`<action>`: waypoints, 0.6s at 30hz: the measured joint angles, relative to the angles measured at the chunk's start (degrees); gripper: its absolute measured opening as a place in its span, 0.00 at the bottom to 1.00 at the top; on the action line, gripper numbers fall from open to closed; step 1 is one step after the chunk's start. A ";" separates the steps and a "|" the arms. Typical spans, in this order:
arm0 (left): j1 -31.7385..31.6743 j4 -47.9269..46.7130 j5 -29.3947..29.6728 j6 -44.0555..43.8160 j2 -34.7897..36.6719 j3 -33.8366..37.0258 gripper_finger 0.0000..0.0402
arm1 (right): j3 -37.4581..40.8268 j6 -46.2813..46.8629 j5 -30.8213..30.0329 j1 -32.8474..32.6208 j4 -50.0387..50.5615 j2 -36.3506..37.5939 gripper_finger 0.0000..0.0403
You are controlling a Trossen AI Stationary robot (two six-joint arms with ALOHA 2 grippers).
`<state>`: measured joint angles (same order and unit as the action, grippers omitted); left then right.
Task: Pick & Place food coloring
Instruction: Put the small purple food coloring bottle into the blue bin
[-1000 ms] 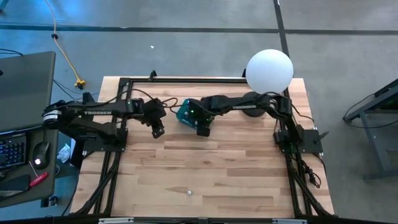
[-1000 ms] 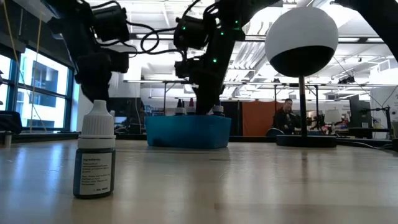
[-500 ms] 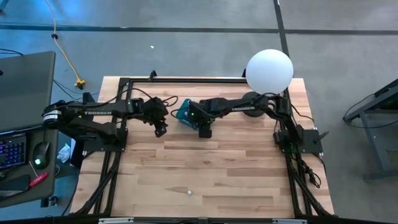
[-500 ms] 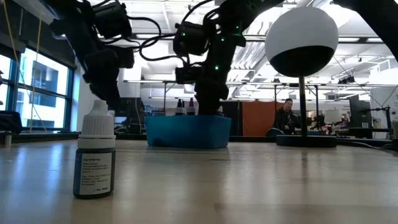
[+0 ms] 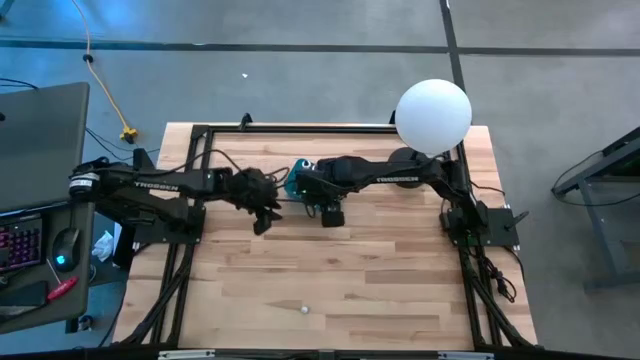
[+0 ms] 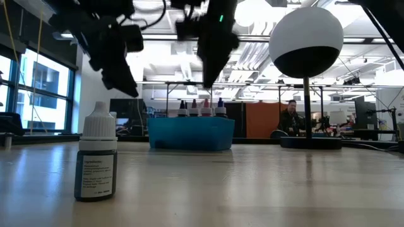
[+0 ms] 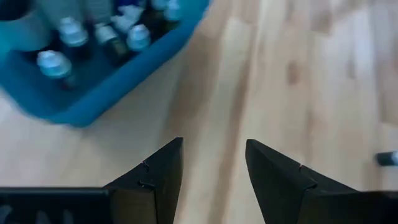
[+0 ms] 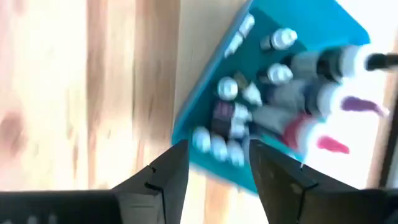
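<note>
Wooden tabletop (image 5: 380, 270) carried the teal box (image 5: 297, 178) at about twelve o'clock from its centre, still packed with food coloring bottles (image 8: 231, 127), while one lone bottle (image 6: 95, 153) stood well apart at six o'clock near the front edge. Both the left gripper (image 5: 262, 223) and the right gripper (image 5: 331, 216) hung just beside that box with fingers (image 7: 163, 177) spread and empty. Working so near each other, they risked colliding or knocking the box.
</note>
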<state>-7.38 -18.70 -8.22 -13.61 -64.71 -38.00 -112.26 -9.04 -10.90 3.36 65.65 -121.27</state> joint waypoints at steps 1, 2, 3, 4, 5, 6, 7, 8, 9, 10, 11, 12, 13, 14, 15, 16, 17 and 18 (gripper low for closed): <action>1.75 0.75 1.24 -1.74 0.00 0.00 0.43 | -2.49 0.04 -0.37 -0.64 3.60 0.00 0.39; 3.46 1.28 2.83 -3.61 0.00 0.00 0.43 | -5.01 0.65 -0.47 -1.25 7.02 0.00 0.38; 4.94 1.55 3.90 -5.34 0.00 -0.06 0.43 | -7.49 1.71 -0.20 -1.84 10.47 0.00 0.37; 6.31 1.46 4.50 -6.85 -0.02 -0.16 0.43 | -9.71 2.84 0.20 -2.39 13.51 0.04 0.36; 7.66 1.58 4.87 -8.27 -0.02 -0.22 0.43 | -11.74 3.91 0.41 -2.93 16.30 0.11 0.35; 9.12 1.89 5.52 -9.83 -0.02 -0.24 0.43 | -12.87 4.93 0.22 -3.50 18.23 0.43 0.34; 10.72 2.12 6.26 -11.15 -0.02 -0.24 0.43 | -13.06 5.73 -0.58 -4.00 18.80 0.90 0.33; 12.36 2.32 7.41 -12.32 -0.04 -0.24 0.43 | -12.41 6.39 -1.81 -4.49 18.29 1.63 0.32; 14.10 2.63 9.00 -13.50 -0.21 -0.24 0.43 | -10.89 7.67 -3.03 -4.92 17.18 2.60 0.31; 15.86 2.91 10.75 -14.73 -0.49 -0.26 0.43 | -8.89 9.52 -3.75 -5.29 15.90 3.50 0.29; 17.57 2.95 12.57 -16.02 -0.66 -0.26 0.43 | -6.17 11.21 -3.95 -5.66 14.70 4.64 0.28; 19.34 2.97 14.16 -16.97 -0.79 -0.26 0.43 | -2.90 12.74 -3.40 -6.13 13.53 5.73 0.27; 21.01 3.40 15.68 -17.83 -0.91 -0.26 0.43 | 0.84 14.02 -2.46 -6.68 12.10 7.05 0.25; 22.76 4.37 16.80 -18.24 -1.23 -0.26 0.43 | 5.04 15.48 -1.56 -7.34 10.16 8.44 0.24; 24.48 5.60 17.58 -18.58 -1.69 -0.26 0.43 | 9.25 16.62 -0.54 -8.14 7.26 9.78 0.23; 26.00 6.75 17.87 -18.64 -2.15 -0.26 0.43 | 13.74 17.88 0.46 -9.02 3.12 11.43 0.21; 27.44 7.97 18.02 -18.60 -2.54 -0.26 0.43 | 18.10 19.29 1.20 -9.99 -1.54 12.87 0.20; 28.78 9.87 18.03 -18.45 -3.16 -0.26 0.43 | 22.29 20.54 1.83 -10.96 -6.20 14.19 0.19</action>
<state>21.39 -8.82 9.81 -32.06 -67.87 -38.26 -89.97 11.50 -9.07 -7.59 59.45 -107.08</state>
